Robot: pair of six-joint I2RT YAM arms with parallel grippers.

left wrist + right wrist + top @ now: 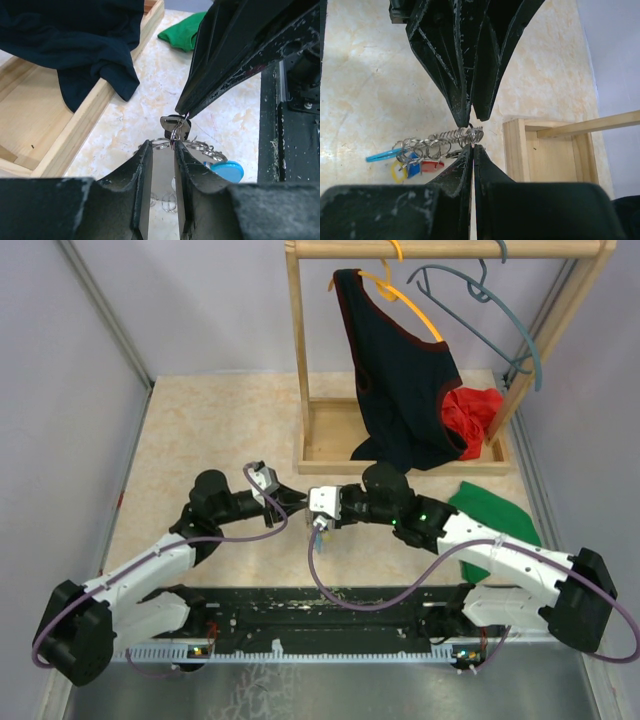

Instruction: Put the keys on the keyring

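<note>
Midway across the tabletop (200, 430), just in front of the wooden rack (322, 448), my two arms meet tip to tip. My right end effector (472, 148) is closed, pinched on thin wire at one end of the keyring (451, 136). As best I can judge it grips a turn of the coil itself, though it could be the small ring of the black-headed key (173, 123) that hangs right at the pinch. My left end effector (162, 144) faces it with its fingers a narrow way apart. I see bare tabletop through the gap and nothing clamped there.

From the pinch the keyring hangs in the air well above the tabletop, coils and small rings bunched together, its light-blue section (382, 156) hanging too at the far end. The other keys (413, 168) — red, blue and something yellow — cluster right under those coils, touching them. They look threaded on, but the tangle is too tight for me to be sure of each one.

My reading is that the job is late on. The black-headed key seems to be the one in hand, and it appears to sit on the wire already. What is left, I think, is to make certain it is fully past the coil — then let go and lay the keyring down.
</note>
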